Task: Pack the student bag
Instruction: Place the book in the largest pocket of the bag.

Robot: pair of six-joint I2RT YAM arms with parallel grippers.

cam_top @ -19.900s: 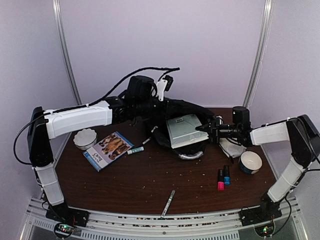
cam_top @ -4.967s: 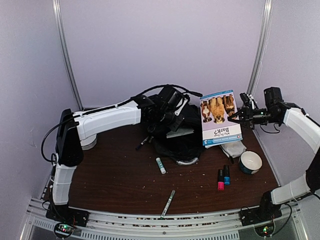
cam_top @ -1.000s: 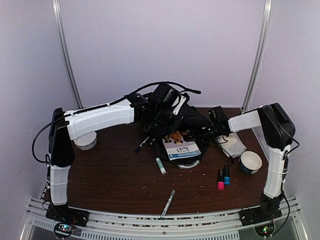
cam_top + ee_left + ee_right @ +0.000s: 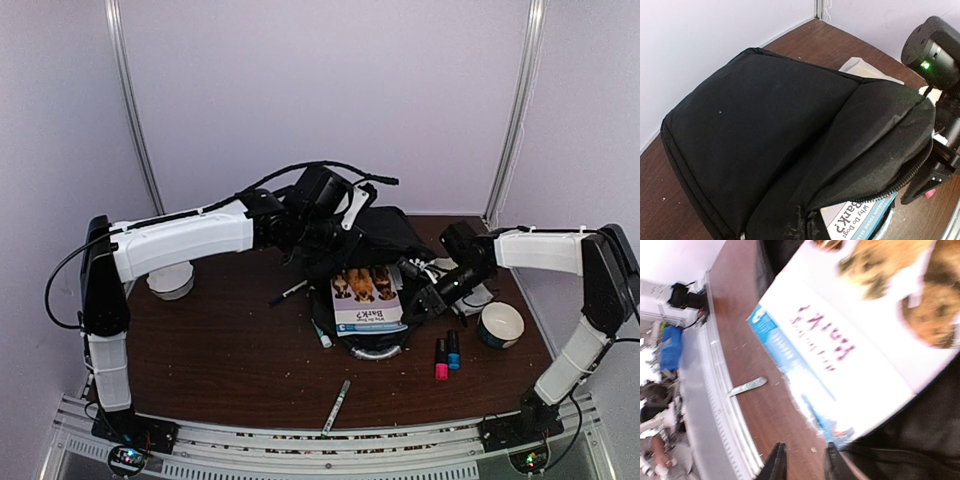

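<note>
The black student bag (image 4: 392, 232) lies at the back middle of the table and fills the left wrist view (image 4: 765, 115). My left gripper (image 4: 334, 228) is at its upper edge; its fingers are hidden in puckered fabric, and it looks shut on the bag. A book with dogs on its cover (image 4: 365, 298) lies half out of the bag's zip opening, and also shows in the left wrist view (image 4: 860, 220) and the right wrist view (image 4: 865, 315). My right gripper (image 4: 421, 303) is open and empty just off the book's near right corner (image 4: 805, 463).
A green-and-white stick (image 4: 320, 332) and a black pen (image 4: 290, 292) lie left of the book. A silver pen (image 4: 336, 405) lies near the front edge. Pink (image 4: 441, 362) and blue (image 4: 453, 350) bottles, a white bowl (image 4: 500, 323) and a white cloth (image 4: 472, 296) are right. Another bowl (image 4: 170, 282) is left.
The book has slid further out of the bag toward the front. My right gripper has moved from the bag's side down to the book's near right corner. The left arm has shifted slightly left.
</note>
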